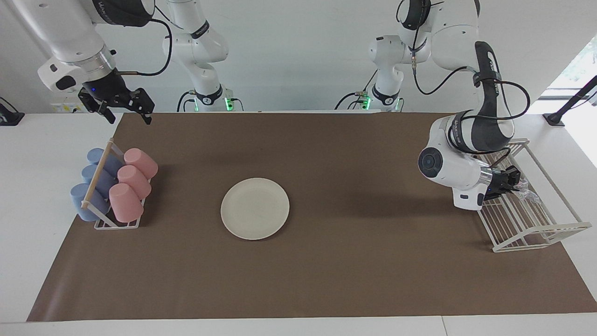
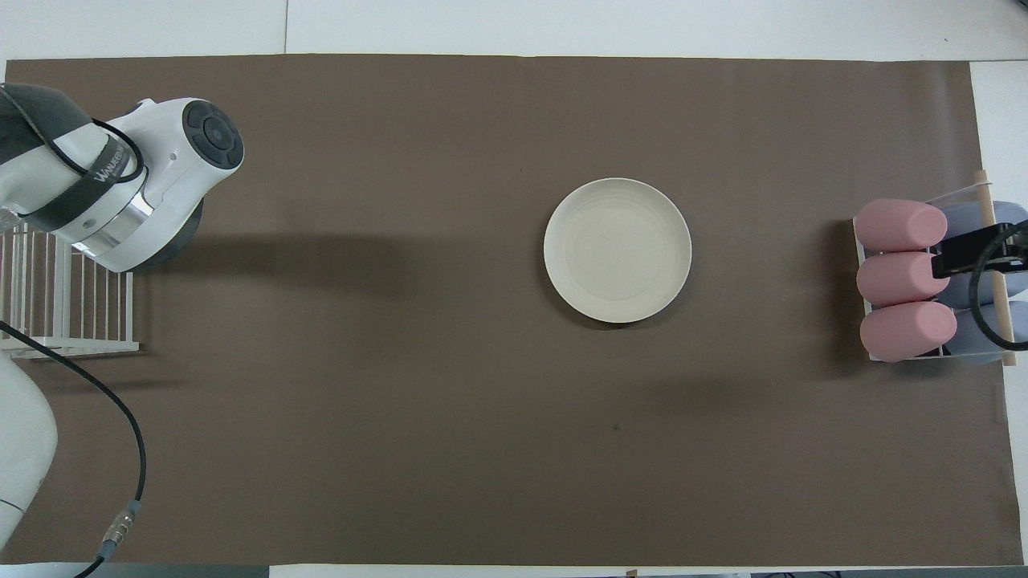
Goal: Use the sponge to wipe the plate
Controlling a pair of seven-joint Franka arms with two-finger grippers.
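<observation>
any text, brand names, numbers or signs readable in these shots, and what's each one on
Black band on the left arm: white lettering, too blurred to read with confidence.
Dark band on the right arm: white lettering, too small to read.
Plate, pink cups, blue cups, white wire rack, brown mat: no text.
</observation>
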